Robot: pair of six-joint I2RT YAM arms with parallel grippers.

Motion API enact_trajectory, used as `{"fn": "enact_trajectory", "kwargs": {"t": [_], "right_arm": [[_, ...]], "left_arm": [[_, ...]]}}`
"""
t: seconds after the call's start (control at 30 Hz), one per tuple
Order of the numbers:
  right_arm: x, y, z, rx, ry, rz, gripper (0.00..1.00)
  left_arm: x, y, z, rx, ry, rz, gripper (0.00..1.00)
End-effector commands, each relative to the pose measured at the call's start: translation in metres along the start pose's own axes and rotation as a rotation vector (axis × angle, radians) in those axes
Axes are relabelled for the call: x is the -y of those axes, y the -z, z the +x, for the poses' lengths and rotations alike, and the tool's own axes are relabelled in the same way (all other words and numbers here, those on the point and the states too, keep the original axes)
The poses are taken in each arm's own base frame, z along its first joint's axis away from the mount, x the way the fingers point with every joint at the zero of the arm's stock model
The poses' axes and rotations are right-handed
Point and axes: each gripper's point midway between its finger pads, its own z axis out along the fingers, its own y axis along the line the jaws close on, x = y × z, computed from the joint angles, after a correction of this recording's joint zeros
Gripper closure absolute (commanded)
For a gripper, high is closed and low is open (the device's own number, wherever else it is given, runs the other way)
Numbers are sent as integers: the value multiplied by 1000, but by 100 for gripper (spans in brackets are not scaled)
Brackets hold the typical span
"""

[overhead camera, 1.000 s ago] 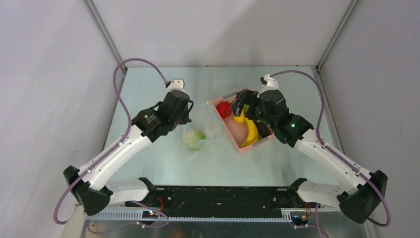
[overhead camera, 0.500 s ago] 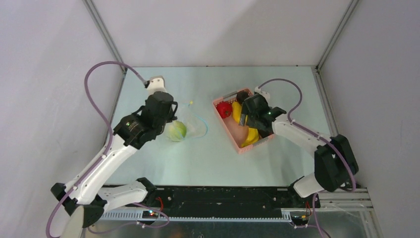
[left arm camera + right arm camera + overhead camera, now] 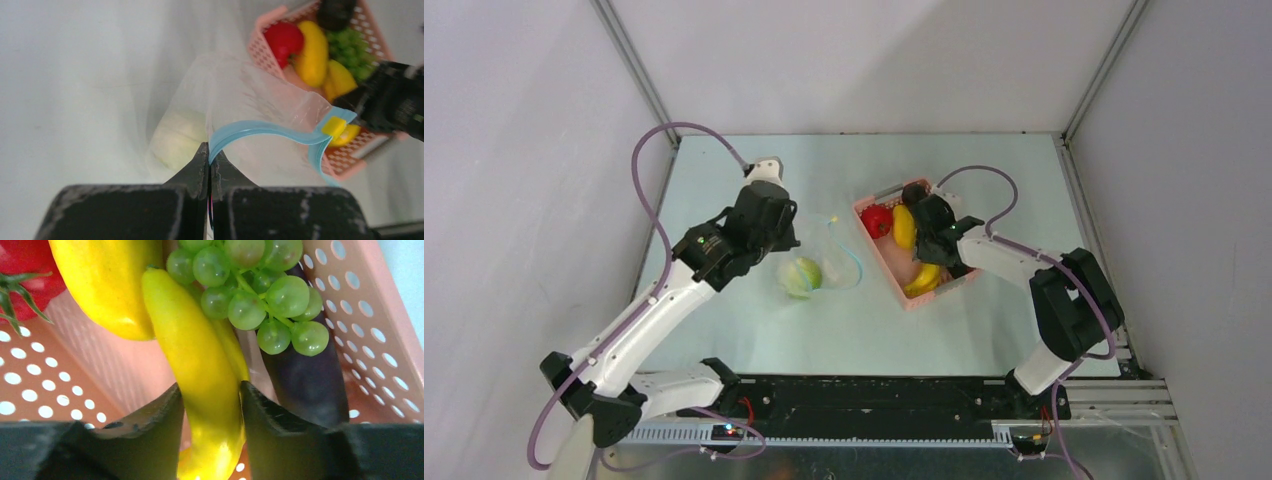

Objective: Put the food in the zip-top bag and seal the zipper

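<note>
- Right arm: elbow now moved in to the left and toward the back. Right gripper (image 3: 210, 396) is lowered into the basket (image 3: 881, 254), jaws narrowed from wide onto both sides of the bananas (image 3: 200, 365).
- Left gripper (image 3: 209, 156): swung left, now partway back.
- Bag (image 3: 240, 95): carried along with it.
- Cabbage (image 3: 801, 276): shifted left, then partly back.

One each: bag (image 3: 260, 95), basket (image 3: 265, 52), cabbage (image 3: 801, 276), red fruit (image 3: 876, 221), grape bunch (image 3: 260, 295); two bananas, two arms (image 3: 664, 300)
</note>
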Motion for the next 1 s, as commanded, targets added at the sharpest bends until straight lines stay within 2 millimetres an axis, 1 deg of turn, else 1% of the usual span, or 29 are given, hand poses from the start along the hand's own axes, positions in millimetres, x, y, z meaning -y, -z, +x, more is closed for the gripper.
{"fn": "enact_trajectory", "kwargs": {"t": [0.0,0.03,0.07,0.1,0.13,0.23,0.3,0.33,0.43,0.5,0.53,0.57,0.6,0.63,0.67,0.7,0.73,0.8,0.87,0.9,0.93,0.97], "right_arm": [[-1,-5,-8,33,-10,12,60],[0,-4,-9,39,-12,16,70],[0,-1,-12,48,-12,12,74],[0,0,-13,55,-10,11,80],[0,4,-17,68,-13,7,84],[-2,14,-27,101,-18,-14,89],[-3,24,-36,135,-28,-30,92],[-3,33,-42,160,-36,-41,95],[-3,50,-56,215,-42,-69,98],[-4,67,-67,267,-54,-101,99],[-5,71,-70,282,-54,-114,99],[-5,79,-75,305,-60,-131,99],[-5,82,-78,323,-58,-143,99],[-6,90,-82,350,-63,-162,99],[-5,91,-84,369,-65,-172,99],[-6,97,-88,397,-75,-193,99],[-7,100,-90,412,-74,-204,99],[-12,113,-96,453,-67,-264,99],[-23,133,-102,497,-60,-366,100],[-33,151,-105,528,-54,-458,100],[-38,162,-107,546,-48,-504,100],[-46,182,-110,582,-45,-589,100]], "left_arm": [[42,23,-20,58,40,270,100],[44,23,-16,56,42,285,100],[48,28,-20,73,53,320,100],[48,28,-17,72,54,328,100],[49,31,-19,83,59,341,100],[45,25,-15,77,78,313,100],[45,19,-10,50,82,291,100],[45,15,-5,23,78,278,100],[48,5,6,-35,77,265,100],[50,1,9,-51,75,260,100],[50,0,10,-55,74,258,100],[49,-2,12,-63,72,250,100],[49,-3,13,-69,71,245,100],[48,-6,14,-74,68,236,100],[48,-6,14,-75,68,233,100],[48,-7,15,-80,64,229,100],[47,-8,14,-76,62,222,100],[45,-8,13,-73,57,209,100],[44,-8,13,-72,53,206,100],[44,-8,13,-73,53,206,100],[44,-7,12,-72,51,208,100],[44,-7,12,-71,51,209,100]]}}
